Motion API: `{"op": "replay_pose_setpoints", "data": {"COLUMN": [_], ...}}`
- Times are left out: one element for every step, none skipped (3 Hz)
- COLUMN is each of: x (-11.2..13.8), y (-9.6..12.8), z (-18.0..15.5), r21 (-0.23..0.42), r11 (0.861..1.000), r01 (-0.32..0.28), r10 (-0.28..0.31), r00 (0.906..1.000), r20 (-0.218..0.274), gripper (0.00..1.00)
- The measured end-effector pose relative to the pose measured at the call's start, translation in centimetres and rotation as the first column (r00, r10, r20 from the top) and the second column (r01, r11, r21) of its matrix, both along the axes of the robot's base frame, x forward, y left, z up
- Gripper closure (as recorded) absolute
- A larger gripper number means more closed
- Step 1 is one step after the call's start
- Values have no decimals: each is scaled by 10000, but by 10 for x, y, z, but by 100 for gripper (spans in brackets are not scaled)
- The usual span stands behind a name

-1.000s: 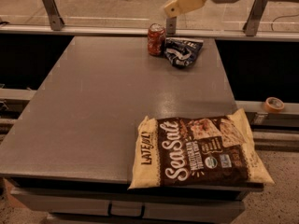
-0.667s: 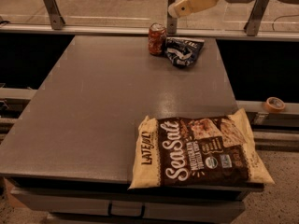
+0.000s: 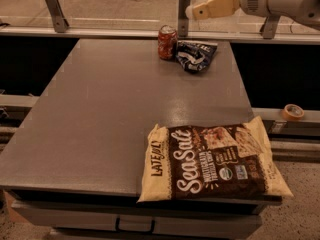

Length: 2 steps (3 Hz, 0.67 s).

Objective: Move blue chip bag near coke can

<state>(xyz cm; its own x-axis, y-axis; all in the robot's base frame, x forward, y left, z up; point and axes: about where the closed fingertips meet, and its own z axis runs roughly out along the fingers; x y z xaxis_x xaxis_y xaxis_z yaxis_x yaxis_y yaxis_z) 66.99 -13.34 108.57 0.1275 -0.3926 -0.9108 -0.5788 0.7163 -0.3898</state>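
The blue chip bag [image 3: 195,55] lies wrinkled at the far edge of the grey table [image 3: 110,109], its left side touching or almost touching the coke can [image 3: 167,42], which stands upright just left of it. My gripper [image 3: 192,12] is up in the air at the top right, above and slightly behind the bag, pointing left. It holds nothing that I can see. The arm runs off to the right edge of the view.
A large brown-and-cream "Sea Salt" bag [image 3: 215,163] lies at the near right corner of the table, overhanging the front edge. A roll of tape [image 3: 292,112] sits on a ledge to the right. A rail with metal posts [image 3: 55,8] runs behind the table.
My gripper has pulled back to the right, away from the bag. The bag and the can have not moved.
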Motion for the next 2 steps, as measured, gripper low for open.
{"op": "replay_pose_setpoints", "data": {"x": [13, 11], "y": [-59, -116], "z": [35, 97], "r21": [250, 165], "r11": [9962, 9804], "r01": [840, 1961], "r10": [-862, -1934], "r00": [9906, 9442], "r20": [1066, 2668], "gripper": [0, 0]}}
